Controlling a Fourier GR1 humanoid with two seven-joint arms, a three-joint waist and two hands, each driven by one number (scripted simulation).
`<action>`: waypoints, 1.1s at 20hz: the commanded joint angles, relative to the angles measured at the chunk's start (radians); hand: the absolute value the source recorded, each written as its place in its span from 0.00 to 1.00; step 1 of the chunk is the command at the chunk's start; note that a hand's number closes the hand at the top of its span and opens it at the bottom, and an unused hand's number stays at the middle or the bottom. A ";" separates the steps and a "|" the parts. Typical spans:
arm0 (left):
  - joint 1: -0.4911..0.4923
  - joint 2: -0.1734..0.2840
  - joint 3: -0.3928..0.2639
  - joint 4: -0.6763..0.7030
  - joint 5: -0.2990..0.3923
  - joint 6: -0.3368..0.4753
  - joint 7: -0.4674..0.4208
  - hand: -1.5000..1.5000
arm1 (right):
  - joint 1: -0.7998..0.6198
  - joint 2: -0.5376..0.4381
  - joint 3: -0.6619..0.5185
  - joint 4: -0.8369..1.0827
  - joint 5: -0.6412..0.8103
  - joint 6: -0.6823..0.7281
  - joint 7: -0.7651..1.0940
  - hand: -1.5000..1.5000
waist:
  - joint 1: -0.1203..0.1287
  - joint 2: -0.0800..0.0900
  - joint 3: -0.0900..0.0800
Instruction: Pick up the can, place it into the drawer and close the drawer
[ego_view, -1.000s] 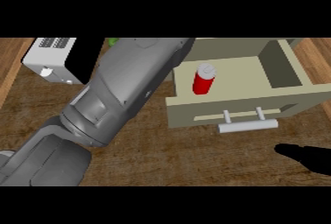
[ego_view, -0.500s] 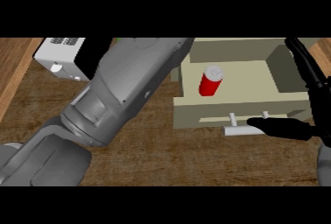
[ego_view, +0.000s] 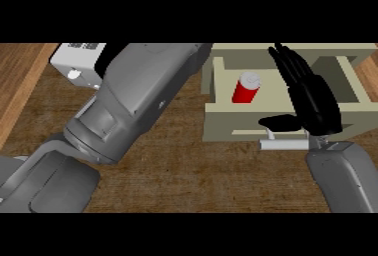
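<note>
Overhead, the head view shows the red can (ego_view: 246, 89) standing upright inside the open beige drawer (ego_view: 221, 122). Over the drawer's right half lies the right hand (ego_view: 314, 102), fingers (ego_view: 289, 62) straight and close together, thumb by the front panel above the white handle (ego_view: 283, 144). A grey left forearm (ego_view: 133, 100) crosses the wooden tabletop (ego_view: 199, 175); its hand is out of sight. A white appliance (ego_view: 74, 62) sits top left.

Dark wood-grain counter top (ego_view: 192, 180), lighter wood strip (ego_view: 18, 85) at L, white appliance (ego_view: 77, 62) top L.
</note>
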 joint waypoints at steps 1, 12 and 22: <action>0.006 0.033 0.017 -0.007 -0.001 -0.022 0.015 0.00 | -0.078 0.035 0.014 0.233 0.088 -0.120 -0.079 0.00 | 0.023 0.000 0.000; 0.084 0.106 0.000 -0.104 -0.047 -0.044 0.061 0.00 | -0.330 0.132 -0.075 0.722 0.213 -0.438 -0.103 0.00 | 0.050 -0.005 0.000; 0.171 0.201 -0.014 -0.224 -0.066 -0.094 0.134 0.00 | -0.594 0.094 -0.169 1.037 0.245 -0.572 -0.118 0.00 | 0.092 0.003 0.000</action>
